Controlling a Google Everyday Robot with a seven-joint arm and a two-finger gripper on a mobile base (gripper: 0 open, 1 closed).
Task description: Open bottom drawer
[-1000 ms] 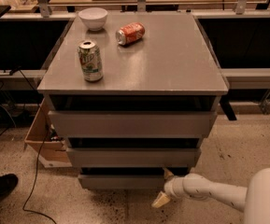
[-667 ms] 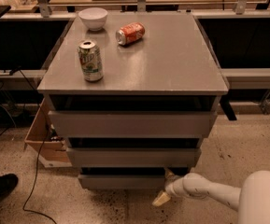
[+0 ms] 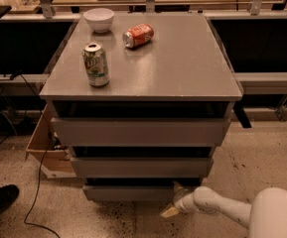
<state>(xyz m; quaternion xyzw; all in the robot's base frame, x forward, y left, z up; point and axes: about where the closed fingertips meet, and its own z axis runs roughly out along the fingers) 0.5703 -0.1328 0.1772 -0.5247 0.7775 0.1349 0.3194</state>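
claw (image 3: 173,199): open, at right corner of the drawer (image 3: 128,192)
drawer: barely out
risk: I've no handle to hook, so the claw may slip off the edge on the pull

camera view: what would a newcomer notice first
The grey cabinet fills the middle. On top stand a green can and a bowl, beside a red can on its side. Low right, the gripper sits at the bottom drawer's right end.
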